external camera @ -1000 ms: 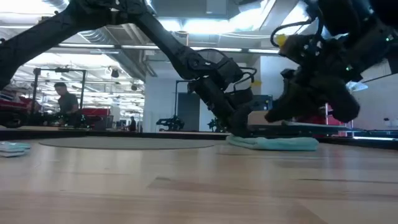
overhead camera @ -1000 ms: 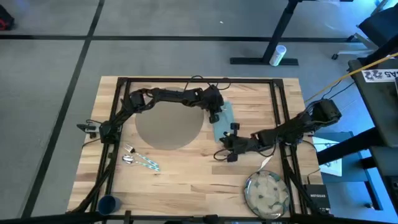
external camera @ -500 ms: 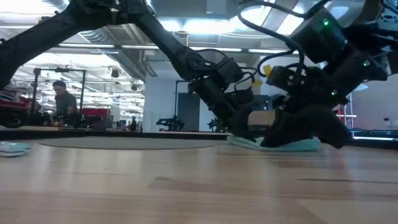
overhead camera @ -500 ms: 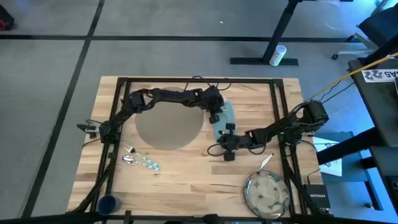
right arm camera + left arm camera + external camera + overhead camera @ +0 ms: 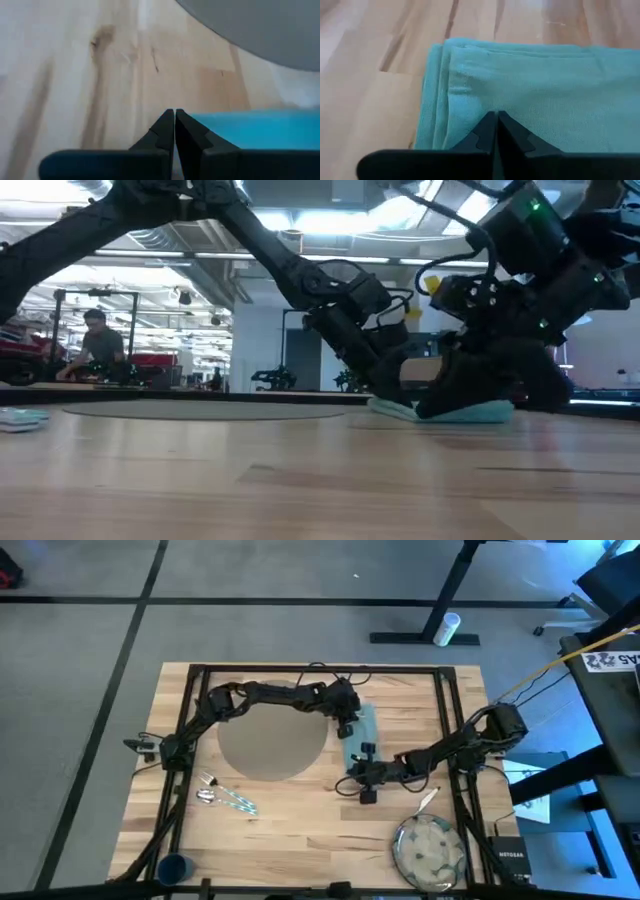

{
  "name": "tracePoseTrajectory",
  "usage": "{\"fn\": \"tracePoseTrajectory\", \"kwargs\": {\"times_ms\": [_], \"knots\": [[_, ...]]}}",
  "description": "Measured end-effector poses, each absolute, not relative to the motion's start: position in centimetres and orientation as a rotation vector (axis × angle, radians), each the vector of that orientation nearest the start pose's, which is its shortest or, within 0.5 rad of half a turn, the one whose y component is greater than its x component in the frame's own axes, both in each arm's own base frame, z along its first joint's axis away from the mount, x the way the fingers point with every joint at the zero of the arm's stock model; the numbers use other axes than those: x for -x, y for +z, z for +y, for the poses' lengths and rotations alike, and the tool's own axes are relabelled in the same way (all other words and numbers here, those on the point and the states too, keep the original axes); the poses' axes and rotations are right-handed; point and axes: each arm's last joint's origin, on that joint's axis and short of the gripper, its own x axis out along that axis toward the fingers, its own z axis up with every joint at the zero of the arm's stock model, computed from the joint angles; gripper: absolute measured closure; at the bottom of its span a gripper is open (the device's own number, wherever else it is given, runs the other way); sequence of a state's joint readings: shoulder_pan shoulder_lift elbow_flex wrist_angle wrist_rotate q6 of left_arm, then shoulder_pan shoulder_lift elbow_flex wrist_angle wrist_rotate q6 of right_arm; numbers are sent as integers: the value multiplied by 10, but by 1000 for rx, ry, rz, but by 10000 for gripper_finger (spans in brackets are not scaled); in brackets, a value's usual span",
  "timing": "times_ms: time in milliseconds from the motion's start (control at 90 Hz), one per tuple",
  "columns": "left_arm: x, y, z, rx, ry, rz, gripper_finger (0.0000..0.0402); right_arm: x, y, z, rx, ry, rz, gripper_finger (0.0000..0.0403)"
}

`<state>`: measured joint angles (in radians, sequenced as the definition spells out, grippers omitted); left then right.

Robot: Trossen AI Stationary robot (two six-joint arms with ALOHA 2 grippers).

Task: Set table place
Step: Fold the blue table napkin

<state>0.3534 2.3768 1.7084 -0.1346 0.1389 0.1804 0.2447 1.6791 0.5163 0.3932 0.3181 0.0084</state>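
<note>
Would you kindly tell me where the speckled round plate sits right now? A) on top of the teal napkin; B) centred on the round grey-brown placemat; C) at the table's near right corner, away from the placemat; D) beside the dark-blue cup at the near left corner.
C: the high view shows the speckled round plate at the near right corner of the light wooden table, apart from the bare round grey-brown placemat.

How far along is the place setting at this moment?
Done: the placemat lies flat on the table. In hand: both grippers are shut and down at the napkin beside it, left gripper at the far end, right gripper at the near end. Left: the plate, cutlery and cup sit apart.
</note>
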Motion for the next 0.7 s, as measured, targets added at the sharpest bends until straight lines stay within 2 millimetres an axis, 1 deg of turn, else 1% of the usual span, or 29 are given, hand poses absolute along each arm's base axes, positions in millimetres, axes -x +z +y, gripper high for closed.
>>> {"fn": "tracePoseTrajectory", "kwargs": {"times_ms": [233, 333, 433, 567, 644, 700], "knots": [[-480, 113, 165, 38, 135, 786, 402, -266, 101, 57, 214, -69, 712, 403], [-481, 116, 163, 30, 136, 783, 402, -268, 103, 58, 212, -70, 702, 403], [-479, 125, 162, 15, 154, 784, 402, -272, 107, 58, 226, -64, 689, 403], [-474, 147, 164, 4, 172, 771, 402, -277, 112, 60, 252, -52, 667, 403], [-471, 153, 165, 8, 175, 781, 402, -277, 112, 61, 274, -41, 663, 403], [-471, 153, 165, 8, 175, 786, 402, -277, 112, 61, 290, -35, 668, 403]]}}
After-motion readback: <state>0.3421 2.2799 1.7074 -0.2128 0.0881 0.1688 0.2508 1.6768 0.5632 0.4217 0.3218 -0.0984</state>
